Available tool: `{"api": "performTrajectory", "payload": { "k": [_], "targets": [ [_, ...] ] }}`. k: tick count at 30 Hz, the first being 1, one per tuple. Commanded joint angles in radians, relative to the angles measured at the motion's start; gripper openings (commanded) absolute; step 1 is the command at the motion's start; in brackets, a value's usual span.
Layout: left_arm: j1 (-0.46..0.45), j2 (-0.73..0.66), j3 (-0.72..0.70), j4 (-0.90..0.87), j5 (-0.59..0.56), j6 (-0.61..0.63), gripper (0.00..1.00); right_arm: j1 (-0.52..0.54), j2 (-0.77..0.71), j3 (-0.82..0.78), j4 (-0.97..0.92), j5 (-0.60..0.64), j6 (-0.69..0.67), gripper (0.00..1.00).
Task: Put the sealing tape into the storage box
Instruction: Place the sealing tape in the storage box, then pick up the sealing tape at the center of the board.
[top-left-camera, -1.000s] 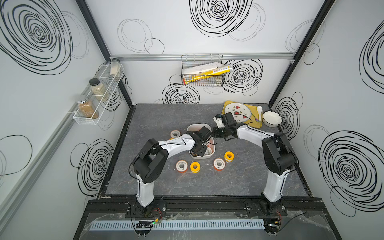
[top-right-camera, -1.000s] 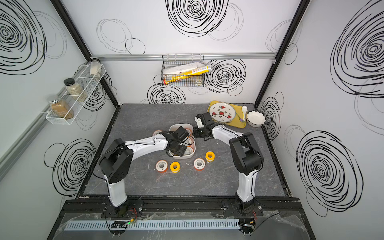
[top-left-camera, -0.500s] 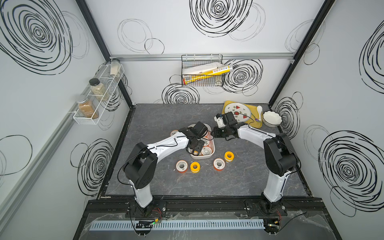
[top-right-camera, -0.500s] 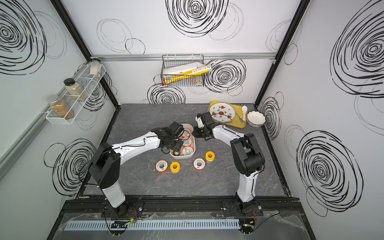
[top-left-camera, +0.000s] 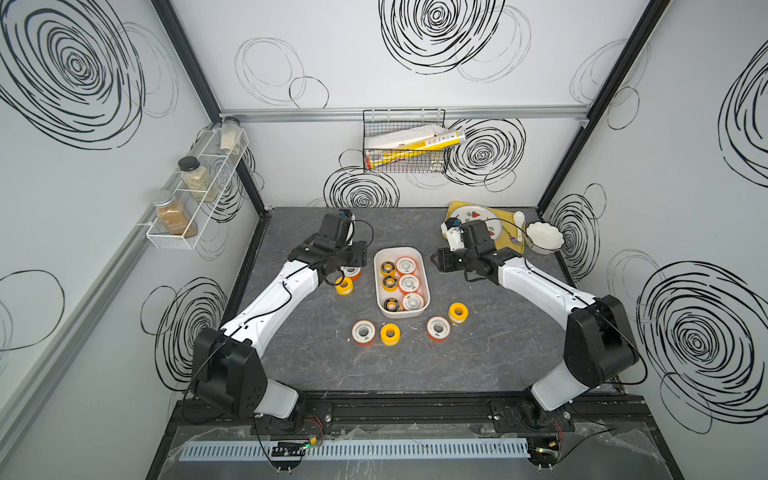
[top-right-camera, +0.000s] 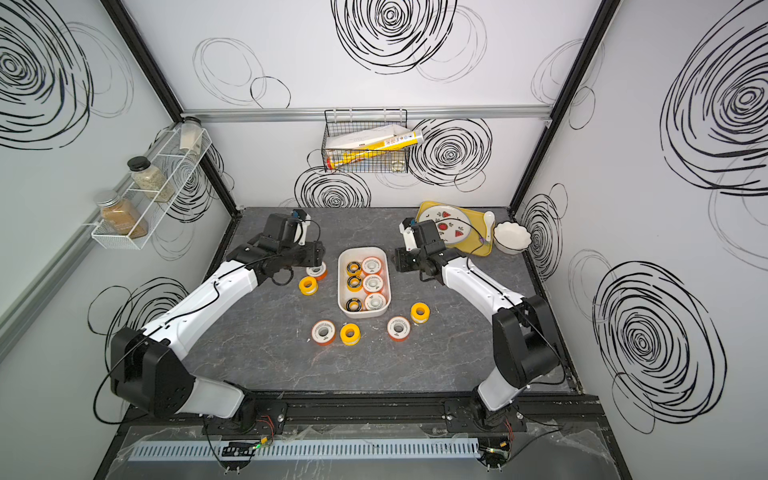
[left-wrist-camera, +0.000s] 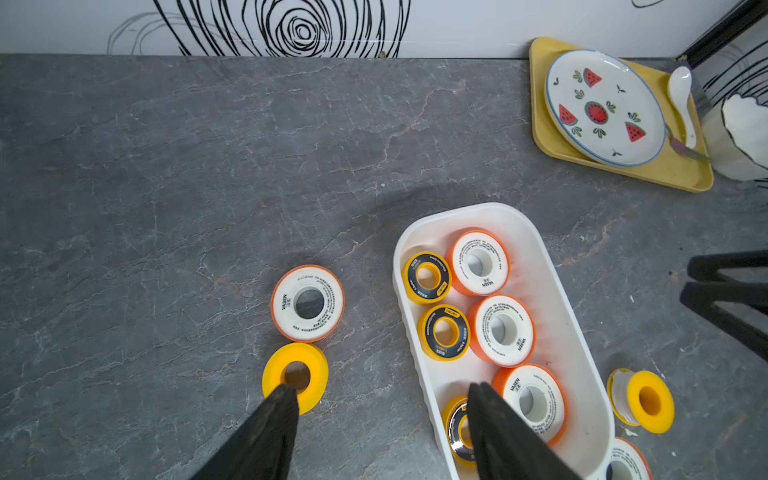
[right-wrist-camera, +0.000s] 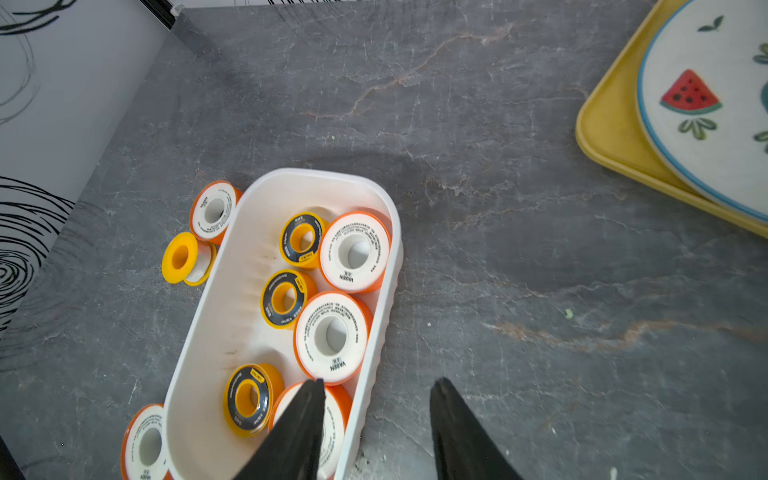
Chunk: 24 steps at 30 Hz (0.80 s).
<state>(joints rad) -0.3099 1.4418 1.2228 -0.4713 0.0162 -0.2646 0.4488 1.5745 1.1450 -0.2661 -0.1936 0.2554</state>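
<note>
The storage box (top-left-camera: 376, 286) holds six spools of sealing tape (top-left-camera: 409, 284); six more lie on the table (top-left-camera: 478, 357) around the box. The left gripper (left-wrist-camera: 380, 388) and the right gripper (right-wrist-camera: 376, 382) flank the box, fingers apart, empty.

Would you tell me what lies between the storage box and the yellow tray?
Only bare grey table; both wrist views show that stretch.
</note>
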Motion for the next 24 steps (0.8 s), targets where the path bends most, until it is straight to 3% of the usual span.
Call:
{"api": "performTrajectory", "payload": {
  "k": [1,7,14,24],
  "targets": [
    [0.031,-0.036,-0.059,0.079,0.06,-0.023,0.71,0.001,-0.064,-0.049,-0.073,0.016,-0.054,0.48],
    [0.067,-0.06,-0.105,0.104,0.048,-0.047,0.71,0.019,-0.163,-0.157,-0.1,0.003,-0.062,0.48],
    [0.11,-0.089,-0.133,0.131,0.052,-0.068,0.71,0.121,-0.265,-0.282,-0.065,0.021,-0.027,0.48],
    [0.117,-0.098,-0.141,0.129,0.045,-0.068,0.71,0.244,-0.251,-0.362,-0.019,0.052,0.008,0.48]
  ]
}}
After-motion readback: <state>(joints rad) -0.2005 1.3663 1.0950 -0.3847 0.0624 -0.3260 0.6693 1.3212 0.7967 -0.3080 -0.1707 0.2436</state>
